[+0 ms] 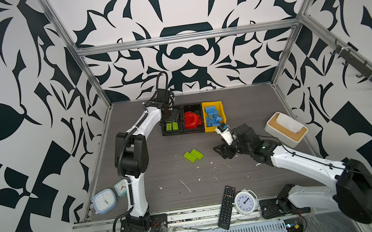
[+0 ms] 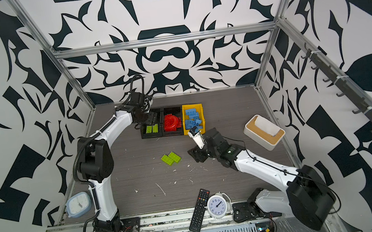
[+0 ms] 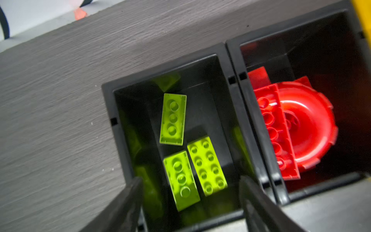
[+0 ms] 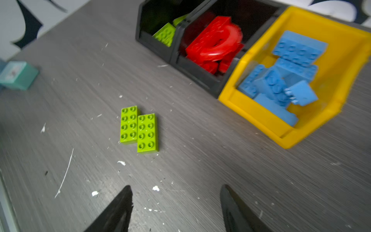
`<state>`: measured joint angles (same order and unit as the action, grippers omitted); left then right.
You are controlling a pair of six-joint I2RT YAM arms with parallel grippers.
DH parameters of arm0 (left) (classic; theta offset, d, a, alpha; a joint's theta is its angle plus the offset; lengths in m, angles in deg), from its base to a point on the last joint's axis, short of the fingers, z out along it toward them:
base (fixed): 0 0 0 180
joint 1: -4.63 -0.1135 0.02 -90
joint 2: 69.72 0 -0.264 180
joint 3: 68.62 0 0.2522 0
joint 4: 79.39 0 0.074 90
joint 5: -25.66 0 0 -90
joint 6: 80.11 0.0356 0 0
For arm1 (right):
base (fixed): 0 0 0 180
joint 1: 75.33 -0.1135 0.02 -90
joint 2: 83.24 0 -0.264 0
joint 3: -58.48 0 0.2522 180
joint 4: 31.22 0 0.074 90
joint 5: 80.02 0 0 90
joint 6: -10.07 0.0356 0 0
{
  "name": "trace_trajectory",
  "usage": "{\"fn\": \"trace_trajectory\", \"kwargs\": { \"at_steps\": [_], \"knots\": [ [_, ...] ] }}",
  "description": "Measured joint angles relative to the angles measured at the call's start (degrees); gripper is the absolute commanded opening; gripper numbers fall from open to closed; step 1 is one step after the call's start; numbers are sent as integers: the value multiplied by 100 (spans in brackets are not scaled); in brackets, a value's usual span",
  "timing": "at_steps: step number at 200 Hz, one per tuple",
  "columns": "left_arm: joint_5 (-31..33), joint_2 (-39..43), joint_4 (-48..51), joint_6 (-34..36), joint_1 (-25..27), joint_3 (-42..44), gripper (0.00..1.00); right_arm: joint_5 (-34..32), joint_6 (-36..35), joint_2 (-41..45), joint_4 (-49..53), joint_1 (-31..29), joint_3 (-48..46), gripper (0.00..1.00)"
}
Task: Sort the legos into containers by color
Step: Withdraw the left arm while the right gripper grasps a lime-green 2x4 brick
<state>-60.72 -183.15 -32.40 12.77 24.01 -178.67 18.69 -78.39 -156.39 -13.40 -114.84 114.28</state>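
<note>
Over the leftmost black plastic tray [image 3: 117, 138], left gripper [image 3: 190, 178] hangs w/ fingers spread, empty, prob. positioned for dropping; three lime green studded bricks [image 3: 173, 118] lie inside. Red bricks [image 1: 190, 120] fill the joined black tray [image 1: 193, 106], blue bricks [image 1: 213, 116] the yellow plastic bin [image 1: 212, 102]. Two loose lime bricks [image 1: 193, 155] touch mid-desk [image 1: 169, 184]. Right gripper [image 4: 175, 186] is raised nearby, fingers parted, nothing held. Tray corners are dark; blue pile count unclear.

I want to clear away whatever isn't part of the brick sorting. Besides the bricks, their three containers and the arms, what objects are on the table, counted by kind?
clocks: 3
remote control: 1
white box with wooden rim: 1
Total: 5
</note>
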Motion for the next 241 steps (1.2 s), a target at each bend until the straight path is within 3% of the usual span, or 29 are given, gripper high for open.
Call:
{"fn": "trace_trajectory", "kwargs": {
  "at_steps": [15, 59, 80, 133, 241],
  "knots": [
    [-109, 675, -210, -208, -37, 535, 100, -28, -116, -501, 103, -238, 302, 71],
    [-389, 3045, -1259, -874, -251, 2632, 100, -240, -282, -1360, 334, -479, 748, 70],
    [-407, 3757, -1565, -1182, -391, 3528, 99, -310, -328, -1792, 367, -599, 1019, 69],
    [-542, 4472, -1821, -1681, -732, 4789, 99, -415, -378, -2514, 557, -826, 1602, 66],
    [-647, 5333, -2017, -1934, -1034, 5462, 100, -560, -533, -3077, 815, -863, 1926, 57]
  ]
}}
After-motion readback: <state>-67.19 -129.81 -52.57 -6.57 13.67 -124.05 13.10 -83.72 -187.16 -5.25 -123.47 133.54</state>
